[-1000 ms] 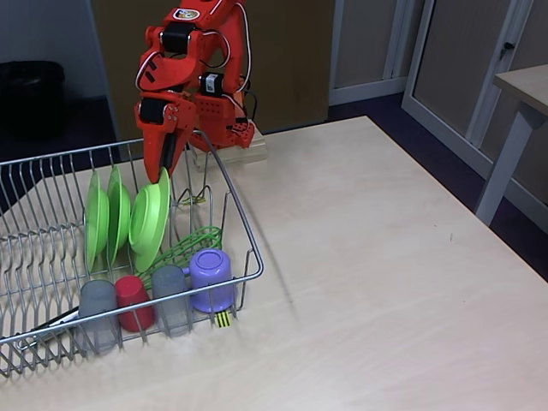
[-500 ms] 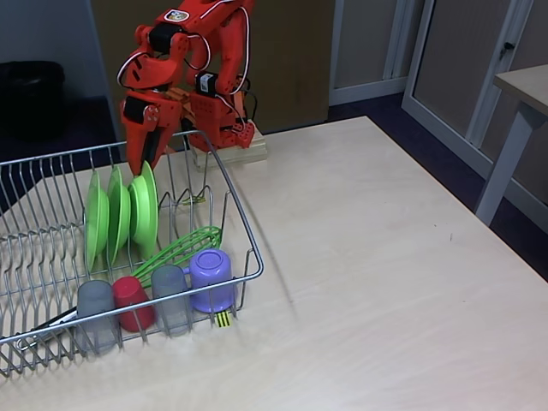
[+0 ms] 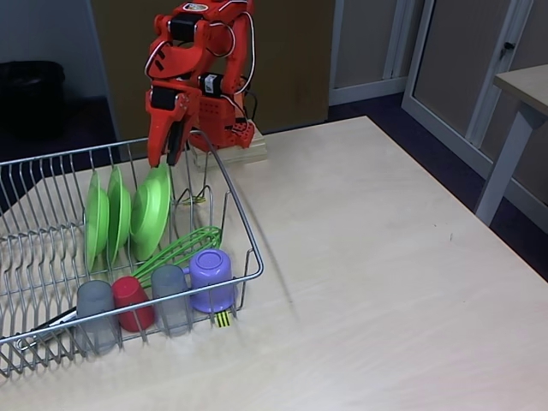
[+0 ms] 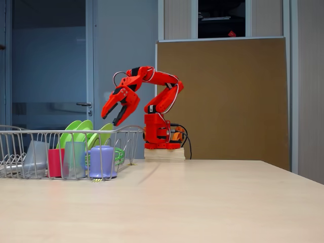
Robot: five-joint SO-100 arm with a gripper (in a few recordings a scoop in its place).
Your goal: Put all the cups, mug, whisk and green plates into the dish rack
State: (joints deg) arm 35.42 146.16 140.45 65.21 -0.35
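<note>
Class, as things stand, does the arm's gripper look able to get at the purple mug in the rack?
Probably yes: the gripper hangs open above the dish rack, and the mug sits uncovered at the front, nothing over it.

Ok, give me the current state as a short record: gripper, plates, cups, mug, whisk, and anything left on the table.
gripper: open, holding nothing, raised above the rack's back end
dish rack: on the table's left side in both fixed views
green plates: three, on edge between dividers; the rightmost leans right
cups: two grey and one red, upside down along the rack's front
mug: purple, upside down, right of the cups
whisk: lying in the rack behind the cups
table: no task items outside the rack
</note>
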